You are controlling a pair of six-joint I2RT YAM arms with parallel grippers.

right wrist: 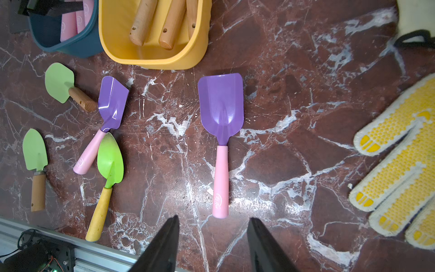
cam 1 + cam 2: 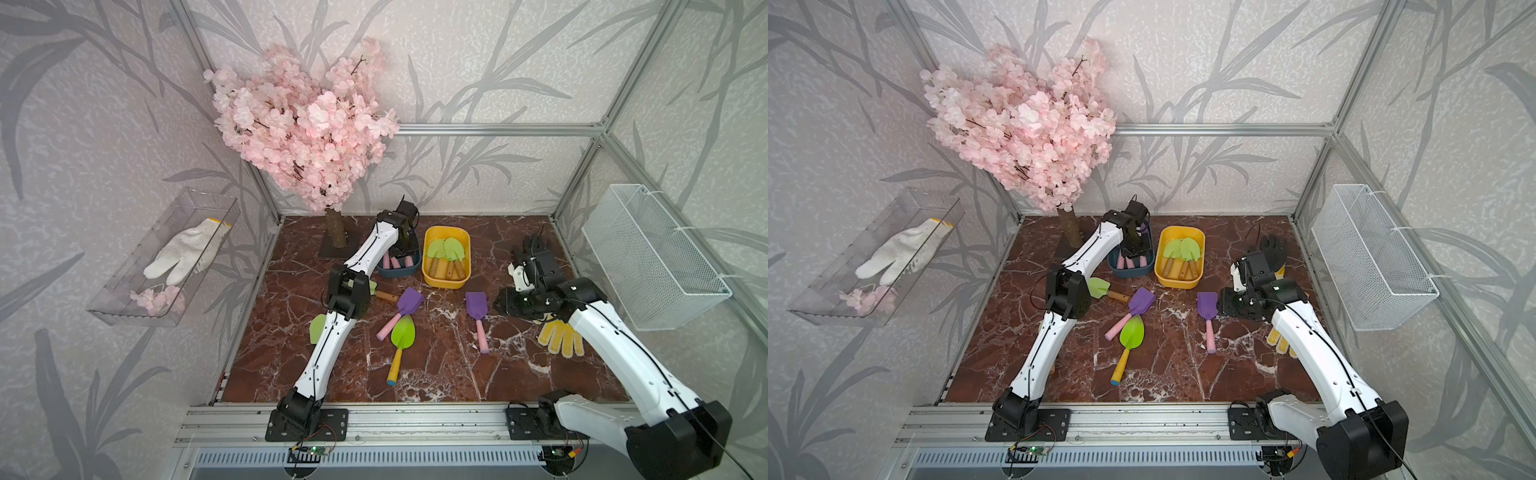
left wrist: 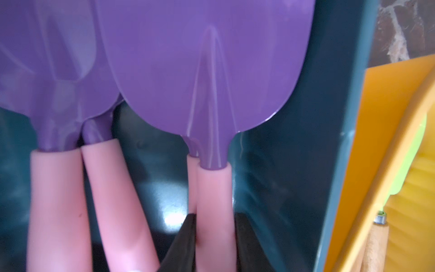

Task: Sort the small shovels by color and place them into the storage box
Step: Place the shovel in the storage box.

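Note:
My left gripper [image 3: 215, 226] is shut on the pink handle of a purple shovel [image 3: 207, 77], inside the blue box [image 2: 399, 272] beside other purple shovels. The yellow box [image 2: 444, 284] next to it holds green shovels with wooden handles. My right gripper [image 1: 213, 217] stands open above the table, with nothing between its fingers. Just ahead of it lies a purple shovel [image 1: 221, 110]. Further left lie another purple shovel [image 1: 113, 103], a green shovel with a yellow handle [image 1: 110, 160] and two green shovels with wooden handles [image 1: 60, 82], [image 1: 35, 153].
A yellow-dotted glove [image 2: 561, 336] lies under the right arm and a black glove [image 2: 1273, 249] behind it. A blossom tree [image 2: 307, 124] stands at the back left. A clear tray [image 2: 124, 307] with a white glove and a wire basket [image 2: 652, 257] hang on the side walls.

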